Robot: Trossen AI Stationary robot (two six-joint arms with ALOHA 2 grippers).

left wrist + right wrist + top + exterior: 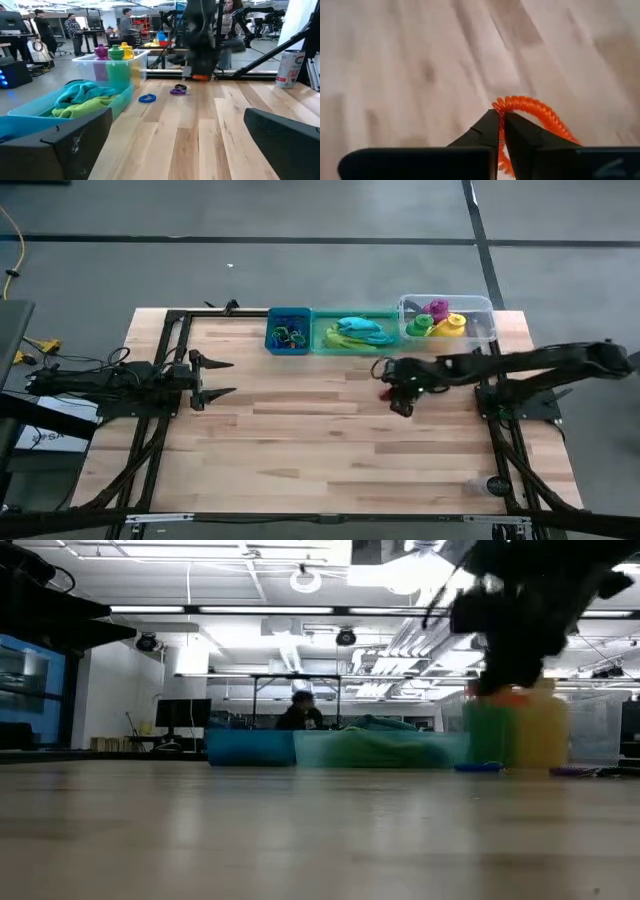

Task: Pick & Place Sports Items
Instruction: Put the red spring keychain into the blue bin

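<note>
My right gripper (396, 394) hangs over the table's middle, in front of the bins, and is shut on an orange coiled rubbery ring (535, 111). My left gripper (228, 378) is open and empty at the table's left. A blue ring (147, 98) and a purple ring (177, 91) lie flat on the table near the right gripper. Purple (102, 51), green (116, 53) and yellow (126, 50) bottles stand in the clear bin (480, 308). A teal cloth (84, 93) lies on a lime-green cloth (80, 108) in the green bin (322, 330). My right gripper pinches the orange ring's coil (501, 109) between its two fingertips, which point down from above. One stretch of the coil lies between the fingers, and the rest curves out to one side. In the low view the ring (508, 696) hangs clear of the table.
The blue bin (272, 330) at the far edge holds several small rings. A drink can (290, 67) stands near the table's right front corner. Bare wood lies between the two arms and toward the near edge. People stand in the room beyond the table.
</note>
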